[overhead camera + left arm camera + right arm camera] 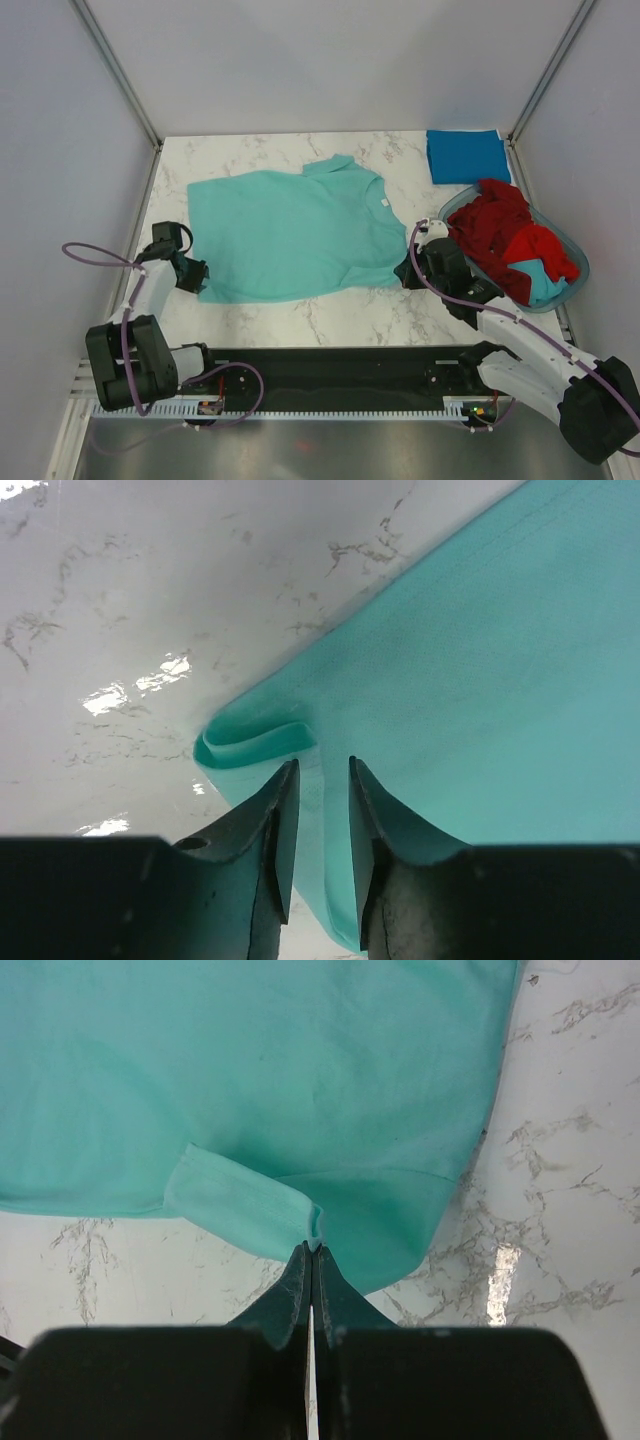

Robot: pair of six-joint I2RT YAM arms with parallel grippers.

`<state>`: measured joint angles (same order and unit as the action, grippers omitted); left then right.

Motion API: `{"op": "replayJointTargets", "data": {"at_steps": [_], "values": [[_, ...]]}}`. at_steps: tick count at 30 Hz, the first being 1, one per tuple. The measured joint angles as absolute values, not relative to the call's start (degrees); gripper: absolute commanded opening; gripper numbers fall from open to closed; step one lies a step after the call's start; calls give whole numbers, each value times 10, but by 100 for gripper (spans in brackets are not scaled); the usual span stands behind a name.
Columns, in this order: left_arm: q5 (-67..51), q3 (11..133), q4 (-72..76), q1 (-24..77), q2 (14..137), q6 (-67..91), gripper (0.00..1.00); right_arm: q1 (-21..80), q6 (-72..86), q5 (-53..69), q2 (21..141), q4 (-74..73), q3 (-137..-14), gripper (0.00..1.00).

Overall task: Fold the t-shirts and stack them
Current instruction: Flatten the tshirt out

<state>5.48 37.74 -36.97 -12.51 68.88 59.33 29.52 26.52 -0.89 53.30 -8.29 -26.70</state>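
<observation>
Right gripper is pinching shut on the sleeve edge of the teal t-shirt; left gripper is straddling its bottom corner, jaws narrowly parted; shirt is lying spread on the marble table, likely being readied for folding.

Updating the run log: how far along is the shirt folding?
Done: one blue t-shirt folded at the far corner. In hand: teal t-shirt lies flat, unfolded; right gripper pinches its edge, left gripper is at its corner. Left: red t-shirts heaped in the basket.
</observation>
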Motion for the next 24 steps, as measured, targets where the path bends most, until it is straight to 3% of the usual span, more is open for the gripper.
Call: {"op": "replayJointTargets", "data": {"at_steps": [5,8,16,19,22,23,24], "values": [[70,392,-371,-125,732,593,29,295,261,-12,533,-84,-267,0],[74,394,-373,-125,747,593,35,295,261,-13,533,-84,-267,0],[77,395,-374,-125,755,593,35,298,257,-20,535,-84,-267,0],[77,399,-373,-125,764,593,31,299,256,-21,536,-84,-267,0],[77,399,-374,-125,770,591,16,299,256,-24,537,-85,-267,0],[77,399,-374,-125,771,590,3,299,257,-25,537,-85,-267,0],[77,399,-374,-125,771,589,2,299,257,-26,537,-85,-267,0]]}}
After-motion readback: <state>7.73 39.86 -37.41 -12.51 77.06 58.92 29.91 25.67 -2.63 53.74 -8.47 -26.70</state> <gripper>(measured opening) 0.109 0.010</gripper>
